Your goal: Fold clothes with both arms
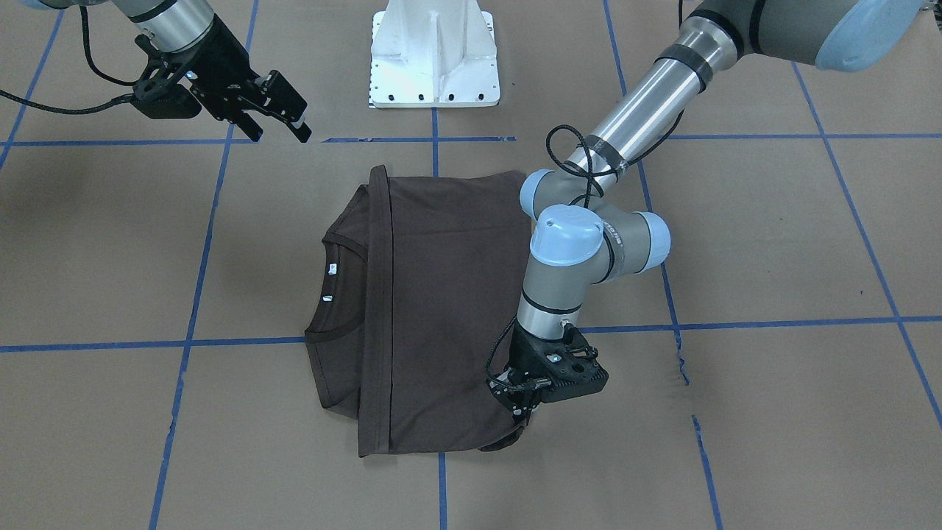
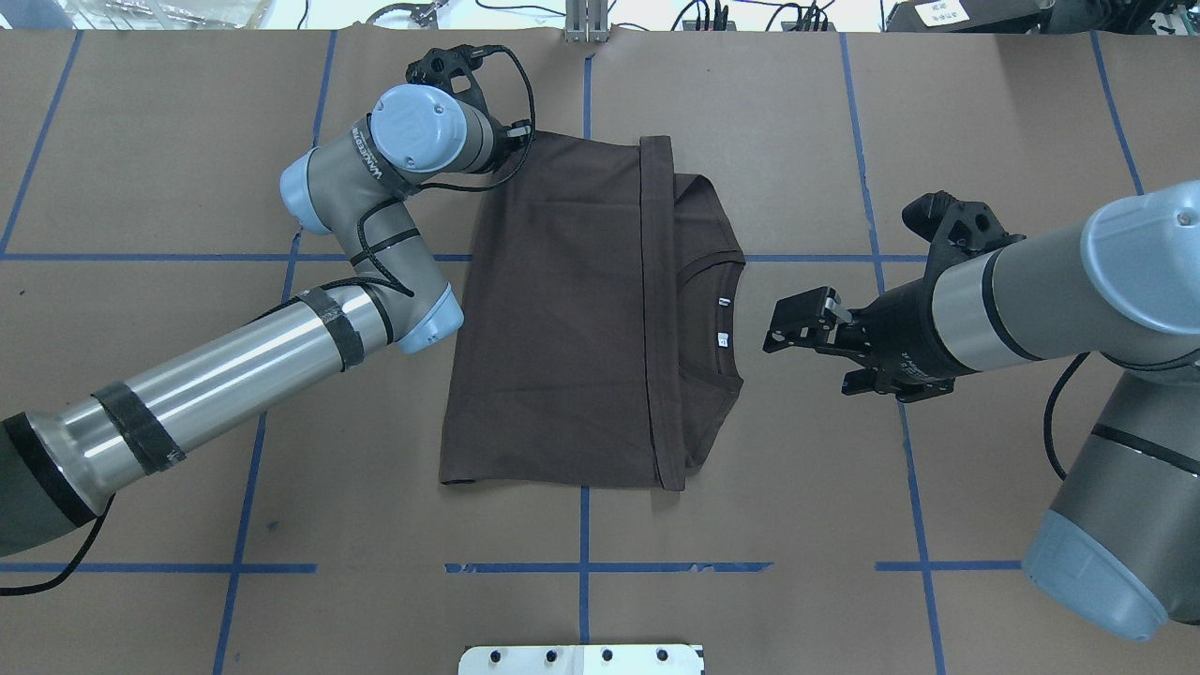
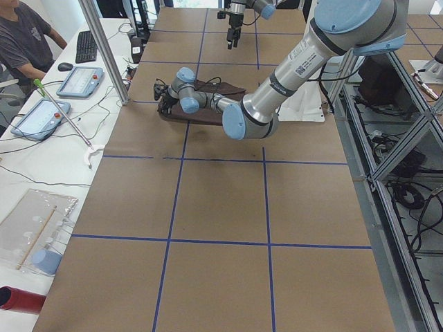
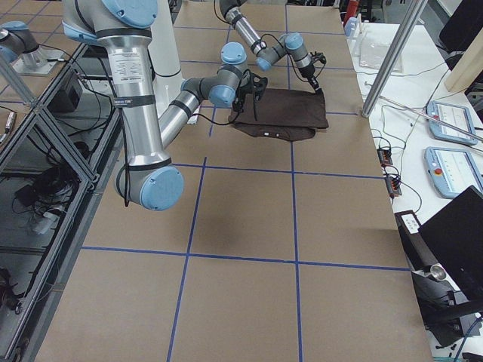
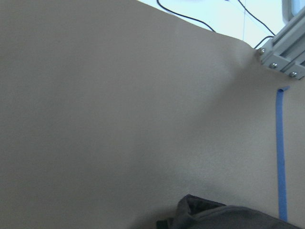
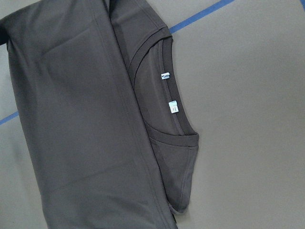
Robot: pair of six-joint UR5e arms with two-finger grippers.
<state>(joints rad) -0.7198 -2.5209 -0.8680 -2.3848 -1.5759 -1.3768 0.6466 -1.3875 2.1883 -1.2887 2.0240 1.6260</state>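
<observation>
The dark brown T-shirt (image 1: 441, 309) lies folded flat at the table's middle, its hem band laid across it just short of the collar (image 2: 712, 272) with its white labels. My left gripper (image 1: 521, 416) points down on the shirt's far corner on my left, where the cloth is bunched and slightly raised. Its jaws look shut on that corner, though the wrist hides them in the overhead view. The left wrist view shows mostly bare table, with the rucked corner (image 5: 209, 214) at the bottom edge. My right gripper (image 2: 797, 323) is open and empty, hovering beside the collar. The right wrist view looks down on the collar (image 6: 167, 119).
The white pedestal base (image 1: 434, 59) stands at the robot's edge of the table. Blue tape lines (image 2: 581, 567) grid the brown table cover. An operator (image 3: 24, 41) sits past the far edge with tablets and cables, beside a metal frame post (image 3: 104, 52).
</observation>
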